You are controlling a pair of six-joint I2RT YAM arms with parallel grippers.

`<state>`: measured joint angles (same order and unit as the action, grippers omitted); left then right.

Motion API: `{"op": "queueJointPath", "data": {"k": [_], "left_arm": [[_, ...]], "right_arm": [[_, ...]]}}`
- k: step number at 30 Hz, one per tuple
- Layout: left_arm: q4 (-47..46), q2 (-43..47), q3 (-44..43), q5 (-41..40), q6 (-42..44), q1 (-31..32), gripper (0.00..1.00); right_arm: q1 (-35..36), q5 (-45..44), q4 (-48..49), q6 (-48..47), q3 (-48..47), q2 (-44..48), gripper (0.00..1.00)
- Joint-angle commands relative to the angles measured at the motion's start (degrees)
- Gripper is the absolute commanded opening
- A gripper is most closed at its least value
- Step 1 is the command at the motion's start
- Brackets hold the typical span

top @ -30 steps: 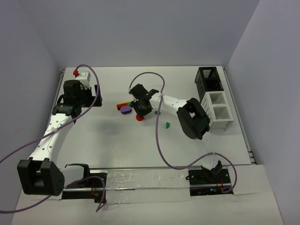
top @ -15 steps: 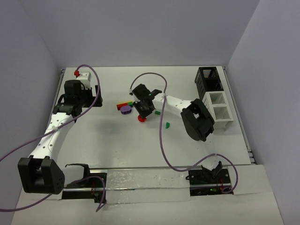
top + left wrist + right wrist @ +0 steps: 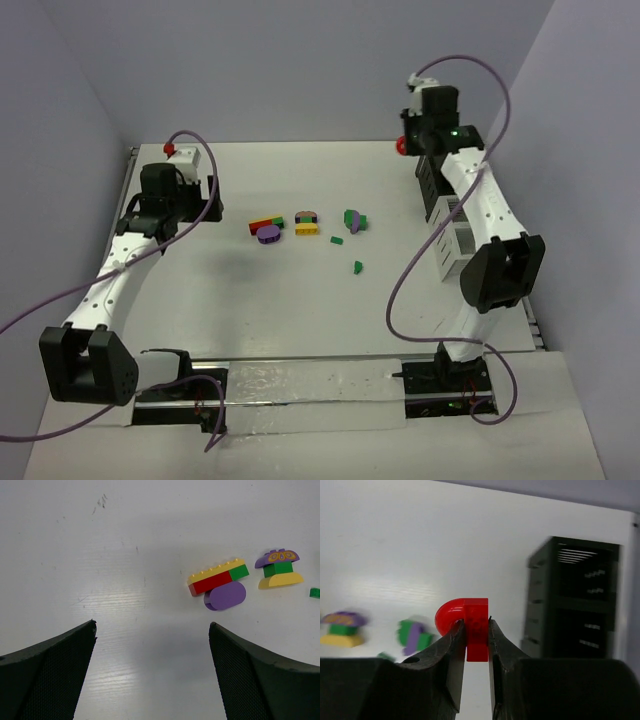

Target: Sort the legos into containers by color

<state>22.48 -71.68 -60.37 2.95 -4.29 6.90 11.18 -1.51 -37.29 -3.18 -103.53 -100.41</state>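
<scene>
Right end effector (image 3: 476, 630) is pinched narrow on a red lego (image 3: 465, 615), a little piece with one rounded end. In the top view that piece (image 3: 402, 146) hangs in the air at the upper right of the frame, just left of the far end of the rack, not touching anything but the fingers.

The rack's black slatted section (image 3: 580, 605) fills the right half of the right wrist view, right beside the held piece. From above, the right arm's own links lie across most of the rack, so only a sliver of the white compartments (image 3: 445, 262) shows. I can't tell what's inside any of them.

Left end effector (image 3: 152, 626) is spread wide and holding nothing, over bare white surface (image 3: 250, 300) at the left of the frame.

The rest of the legos sit loose mid-frame:
- a red, yellow and green brick stack (image 3: 265, 223) with a purple oval (image 3: 268, 234) touching its near side
- a purple, green and yellow stack (image 3: 306, 222) just to the right
- a green-and-purple piece (image 3: 354, 220) further right
- two small green bits (image 3: 337, 240) and (image 3: 357, 266) lower down, apart from each other

A purple cable (image 3: 400, 290) loops off the right arm over the surface, right of the green bits.
</scene>
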Motion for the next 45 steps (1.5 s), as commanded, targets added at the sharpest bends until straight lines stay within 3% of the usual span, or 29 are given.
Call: {"op": "queueJointPath", "data": {"k": [1, 10, 24, 30, 34, 40, 45], "left_arm": [[-3.2, -1.2, -2.5, -0.9, -1.0, 0.8, 0.99], [-2.8, -2.4, -3.0, -1.5, -0.9, 1.1, 0.99], [-1.9, -4.4, -4.5, -1.7, -1.1, 1.1, 0.99], [-1.8, -4.7, -4.7, -1.8, -1.1, 1.1, 0.99], [-1.6, -5.3, -5.2, -1.6, -1.2, 1.1, 0.99], [-1.5, -5.6, -5.2, -0.3, -0.1, 1.1, 0.99], [-1.8, -6.2, -5.3, 0.6, 0.6, 1.1, 0.99]], "right_arm": [[-7.8, -1.4, -1.2, -3.0, -7.9, -6.2, 0.0], [-15.5, -5.5, -3.4, -4.6, -22.3, -18.7, 0.0], [-17.5, -7.3, 1.3, -5.6, -21.0, -25.6, 0.07], [-17.7, -6.1, 2.0, -5.6, -19.8, -26.2, 0.2], [-17.7, -5.9, 1.8, -5.6, -21.2, -27.4, 0.22], [-17.7, -5.0, 1.2, -5.4, -21.7, -27.7, 0.56], [-17.7, -4.5, 0.8, -5.5, -21.0, -26.7, 0.58]]}}
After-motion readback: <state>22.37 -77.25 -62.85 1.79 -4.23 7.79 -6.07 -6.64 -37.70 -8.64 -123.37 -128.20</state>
